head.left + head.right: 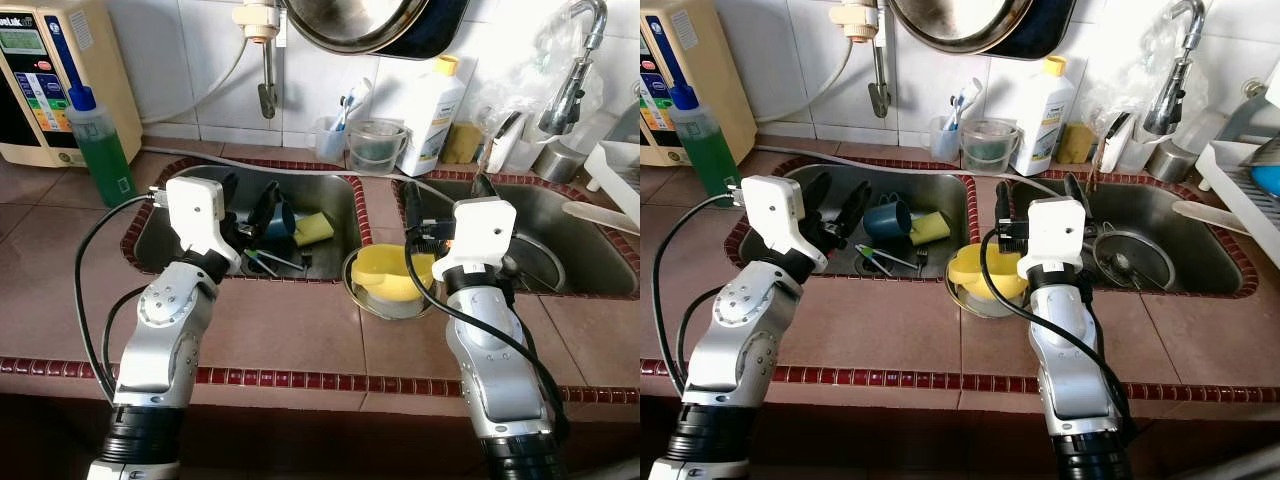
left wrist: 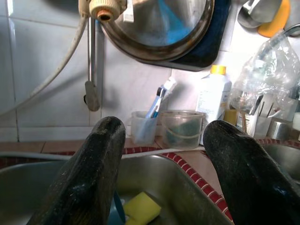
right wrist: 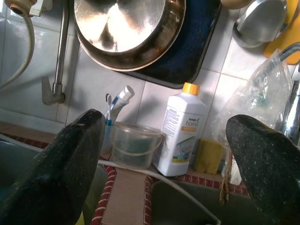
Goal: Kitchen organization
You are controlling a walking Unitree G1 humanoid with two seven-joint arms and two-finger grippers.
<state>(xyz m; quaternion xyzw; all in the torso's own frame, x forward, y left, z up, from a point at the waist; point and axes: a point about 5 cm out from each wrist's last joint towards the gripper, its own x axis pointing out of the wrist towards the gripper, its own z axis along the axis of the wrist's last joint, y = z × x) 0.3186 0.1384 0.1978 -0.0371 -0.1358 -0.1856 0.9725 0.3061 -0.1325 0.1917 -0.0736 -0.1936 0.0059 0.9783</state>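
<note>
Hanging steel pan (image 3: 124,33) above sinks (image 1: 335,195)

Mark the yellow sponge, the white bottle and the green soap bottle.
yellow sponge (image 1: 314,228), left eye view, its top face.
white bottle (image 1: 432,115), left eye view, its label.
green soap bottle (image 1: 103,155), left eye view, its body.

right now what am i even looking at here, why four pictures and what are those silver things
The silver things are a humanoid robot's two arms. The two wide pictures come from cameras on its head, looking down at a tiled kitchen counter with a double sink. The other two come from cameras on each wrist, looking out between that gripper's black fingers.

The left gripper hangs open over the left basin, which holds a blue mug, a yellow sponge and cutlery. The right gripper is open too, beside a yellow bowl on the divider. Neither holds anything.
</note>
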